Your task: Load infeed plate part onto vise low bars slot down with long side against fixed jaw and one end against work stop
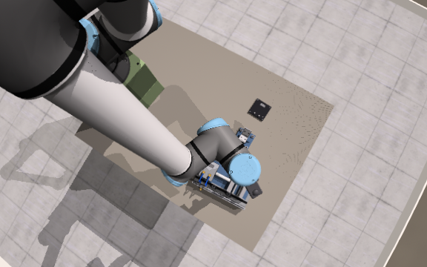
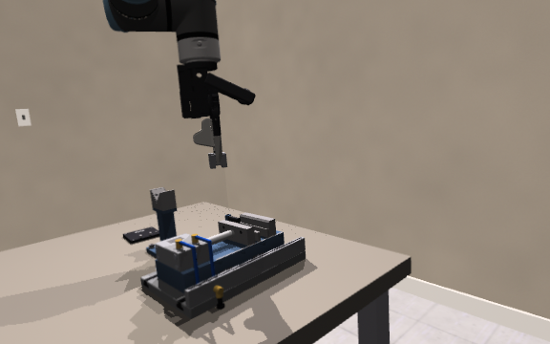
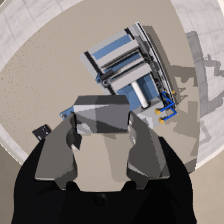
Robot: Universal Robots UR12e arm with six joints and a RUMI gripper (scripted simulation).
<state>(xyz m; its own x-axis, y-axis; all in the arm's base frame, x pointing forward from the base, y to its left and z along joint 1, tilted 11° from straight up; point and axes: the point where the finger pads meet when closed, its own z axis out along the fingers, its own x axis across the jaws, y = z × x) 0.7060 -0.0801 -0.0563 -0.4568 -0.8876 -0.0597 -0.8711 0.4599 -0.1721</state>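
Tan table (image 2: 342,258), grey tiled floor (image 1: 347,48), perhaps a wall switch plate (image 2: 23,117)

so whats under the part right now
The part, clamped in the gripper, hangs high in the air. Beneath it lie the open vise and the table. In the wrist view the part covers some of the table.

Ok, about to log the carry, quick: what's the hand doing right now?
Hand: closed on the part, held high above the vise.
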